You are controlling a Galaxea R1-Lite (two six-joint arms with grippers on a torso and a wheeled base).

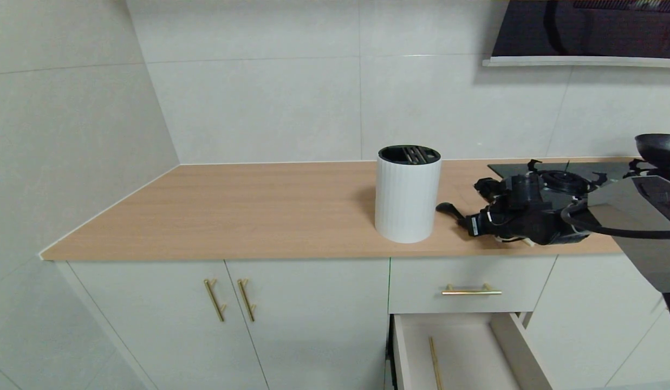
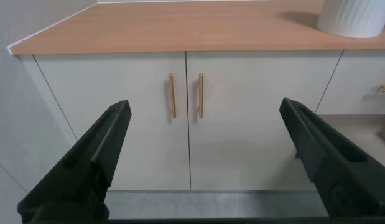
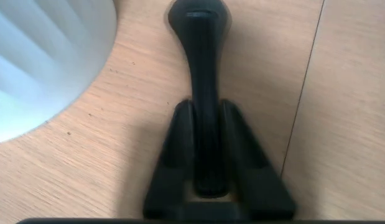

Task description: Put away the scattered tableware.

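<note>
The white ribbed holder [image 1: 408,197] stands on the countertop [image 1: 259,206], just left of the black utensil handle [image 1: 448,209]. If the handle swung left while it was being lifted, it would likely strike the holder's side and could shove or tip it. The handle looks narrow and rounded, so it may twist or slip in the grip. A poor line-up with the slotted top would probably catch on the rim.

The left gripper [image 2: 204,106] hangs low in front of the cabinet doors [image 2: 180,124], spread wide and holding nothing. Farther right, the right gripper [image 3: 206,109] sits low over the countertop with its fingers clamped on both sides of the handle. The utensil's wide working end points toward the holder, and its narrow handle end is between the fingers.
</note>
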